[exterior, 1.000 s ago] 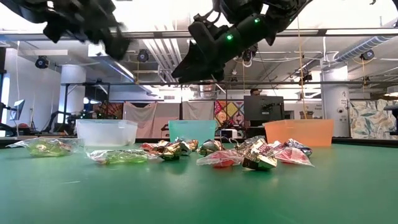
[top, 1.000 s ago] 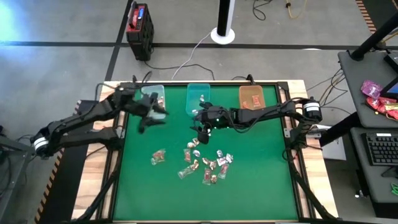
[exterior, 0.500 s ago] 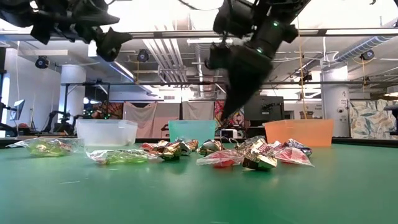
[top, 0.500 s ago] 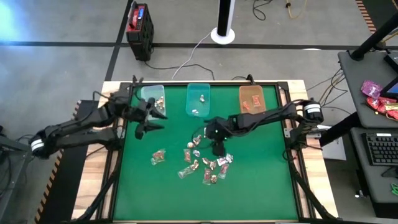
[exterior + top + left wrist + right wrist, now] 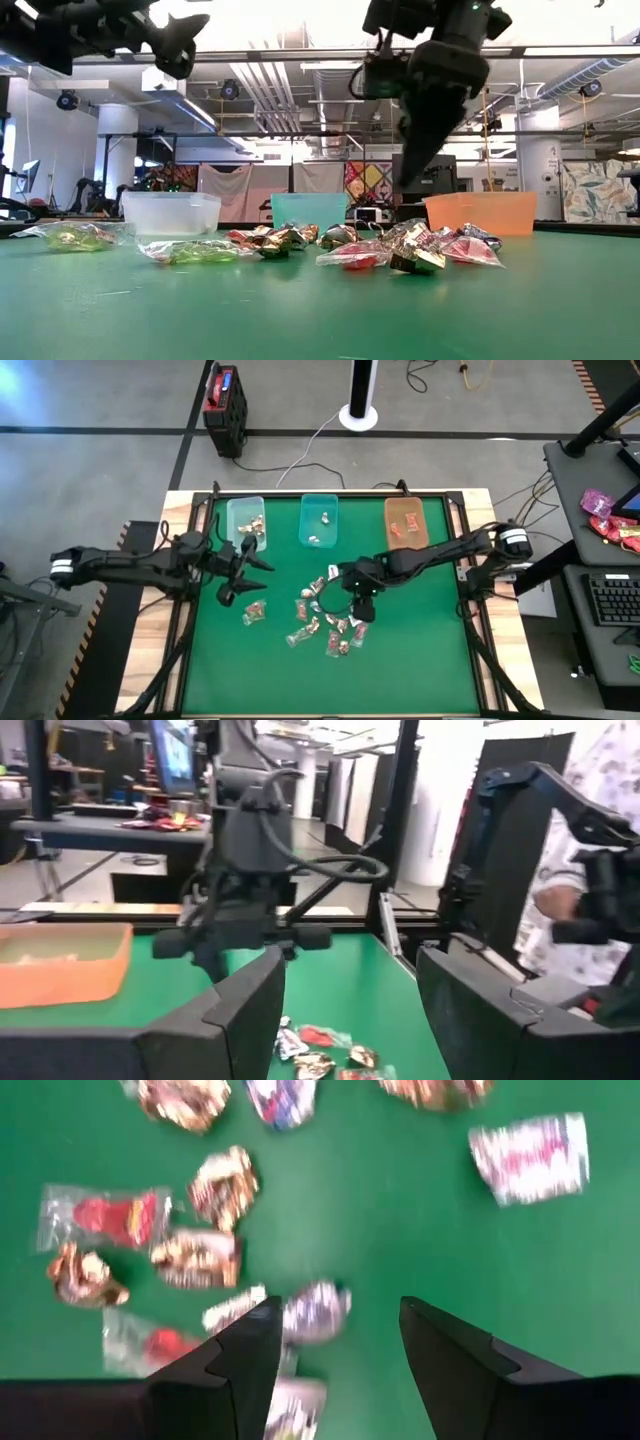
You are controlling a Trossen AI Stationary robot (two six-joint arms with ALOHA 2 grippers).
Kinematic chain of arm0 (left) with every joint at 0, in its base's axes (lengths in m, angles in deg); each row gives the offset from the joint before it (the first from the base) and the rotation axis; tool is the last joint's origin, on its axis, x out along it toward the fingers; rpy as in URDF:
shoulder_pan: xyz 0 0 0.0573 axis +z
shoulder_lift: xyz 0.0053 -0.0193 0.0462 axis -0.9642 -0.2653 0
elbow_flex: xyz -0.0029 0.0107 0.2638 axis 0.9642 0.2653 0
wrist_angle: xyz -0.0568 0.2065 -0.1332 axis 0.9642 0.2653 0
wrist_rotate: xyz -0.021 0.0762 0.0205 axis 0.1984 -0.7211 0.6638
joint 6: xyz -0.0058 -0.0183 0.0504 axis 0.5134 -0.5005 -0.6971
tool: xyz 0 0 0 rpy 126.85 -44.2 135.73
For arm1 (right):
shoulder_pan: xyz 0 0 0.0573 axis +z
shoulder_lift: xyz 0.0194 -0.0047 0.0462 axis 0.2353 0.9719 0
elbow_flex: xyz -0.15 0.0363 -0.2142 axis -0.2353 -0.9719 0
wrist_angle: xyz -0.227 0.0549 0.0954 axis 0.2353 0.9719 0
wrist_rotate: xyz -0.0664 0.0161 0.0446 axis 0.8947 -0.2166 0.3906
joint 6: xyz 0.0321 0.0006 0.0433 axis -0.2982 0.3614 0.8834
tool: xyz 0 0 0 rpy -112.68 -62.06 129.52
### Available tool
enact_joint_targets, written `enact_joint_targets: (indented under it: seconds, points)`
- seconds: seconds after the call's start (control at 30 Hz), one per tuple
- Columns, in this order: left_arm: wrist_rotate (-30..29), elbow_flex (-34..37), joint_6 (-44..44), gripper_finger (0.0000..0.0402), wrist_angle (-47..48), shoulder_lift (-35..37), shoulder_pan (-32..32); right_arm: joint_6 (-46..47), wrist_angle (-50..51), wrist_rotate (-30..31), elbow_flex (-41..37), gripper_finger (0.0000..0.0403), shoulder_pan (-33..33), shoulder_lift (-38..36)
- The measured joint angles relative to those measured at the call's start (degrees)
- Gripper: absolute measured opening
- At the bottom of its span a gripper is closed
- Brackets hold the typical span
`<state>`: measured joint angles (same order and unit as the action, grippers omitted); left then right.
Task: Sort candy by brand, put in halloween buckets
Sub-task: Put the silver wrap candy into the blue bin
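Observation:
Wrapped candy lies in a loose pile on the green mat, with one sweet apart to its left; the low view shows the pile too. Three buckets stand along the far edge: clear-green, teal and orange, each with a few sweets inside. My right gripper hangs open above the pile, pointing down; the right wrist view shows a silvery sweet on the mat under its gap. My left gripper is open in the air in front of the clear-green bucket.
A black frame borders the mat. A red-and-black box stands on the floor beyond the table. The mat's nearest quarter holds no objects. In the left wrist view a person stands beyond the table's right side.
My right gripper has moved from in front of the teal bucket toward the near edge and right, coming down over the candy pile and tipping to point downward. My left gripper has drawn back from the clear-green bucket toward the near edge. No candy has moved.

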<state>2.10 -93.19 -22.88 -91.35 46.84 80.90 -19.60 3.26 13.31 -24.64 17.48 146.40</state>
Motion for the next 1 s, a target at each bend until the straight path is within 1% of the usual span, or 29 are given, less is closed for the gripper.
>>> enact_joint_targets:
  seconds: [0.07,0.17,0.3,0.6,0.73,0.8,0.87,1.0]
  points:
    - [-0.42,-0.19,0.01,0.021,-0.52,-0.48,-1.07,3.57,3.5,-0.02,0.0,0.0196,0.17,-0.93]
    - [-3.31,-0.69,0.17,0.021,-2.71,-1.42,-2.62,7.48,8.67,-0.01,0.0,0.0196,0.67,-2.11]
    - [-4.88,-1.37,0.01,0.021,-5.09,-3.15,-4.14,10.25,11.72,-0.02,-0.09,0.0196,2.05,-3.08]
    - [-4.84,-3.54,-0.99,0.021,-6.0,-7.93,-4.87,12.39,12.22,-0.03,-0.15,0.0195,5.01,-3.4]
    - [-4.88,-4.39,-1.58,0.021,-6.04,-10.34,-4.87,12.38,11.86,0.15,-0.25,0.0194,5.27,-3.48]
    - [-4.96,-4.66,-1.94,0.021,-6.04,-11.47,-4.85,12.03,11.27,1.17,-0.54,0.0194,5.29,-3.46]
    - [-6.26,-4.77,-2.69,0.021,-5.99,-12.58,-4.87,11.73,10.84,2.81,-1.27,0.0194,5.38,-3.46]
    - [-12.33,-4.78,-3.39,0.021,-4.94,-14.3,-4.85,11.29,7.84,4.56,-3.62,0.0194,5.38,-3.49]
